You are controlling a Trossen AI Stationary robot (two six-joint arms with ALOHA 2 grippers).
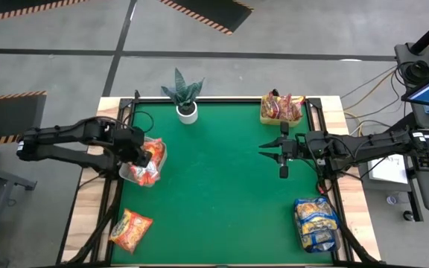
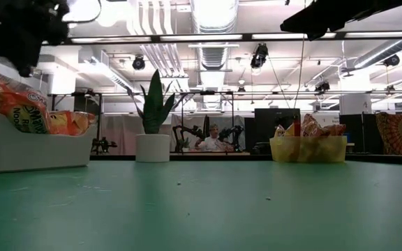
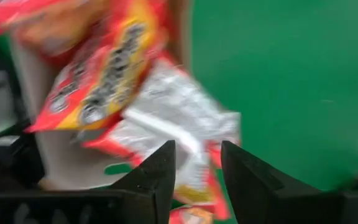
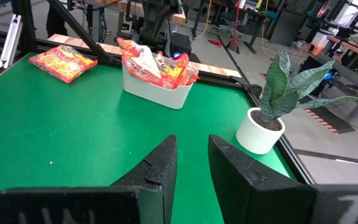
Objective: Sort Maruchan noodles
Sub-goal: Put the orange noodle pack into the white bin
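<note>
A white bin (image 1: 134, 175) at the table's left edge holds orange-red and red-silver Maruchan packets (image 1: 149, 158). My left gripper (image 1: 146, 155) hovers over that heap, open. In the left wrist view its fingertips (image 3: 197, 158) frame a blurred red-silver packet (image 3: 166, 118) lying below them. The low view shows the left gripper (image 2: 23, 63) above the bin (image 2: 26, 146). One orange packet (image 1: 130, 229) lies flat near the table's near left corner. My right gripper (image 1: 268, 151) hangs nearly closed and empty over the right half of the mat (image 4: 192, 146).
A yellow bin (image 1: 281, 110) of red-silver packets sits at the far right. Yellow-and-blue packets (image 1: 316, 223) are stacked in a clear container near the near right corner. A potted plant in a white pot (image 1: 186, 100) stands at the far edge. The green mat's middle (image 1: 214, 186) is bare.
</note>
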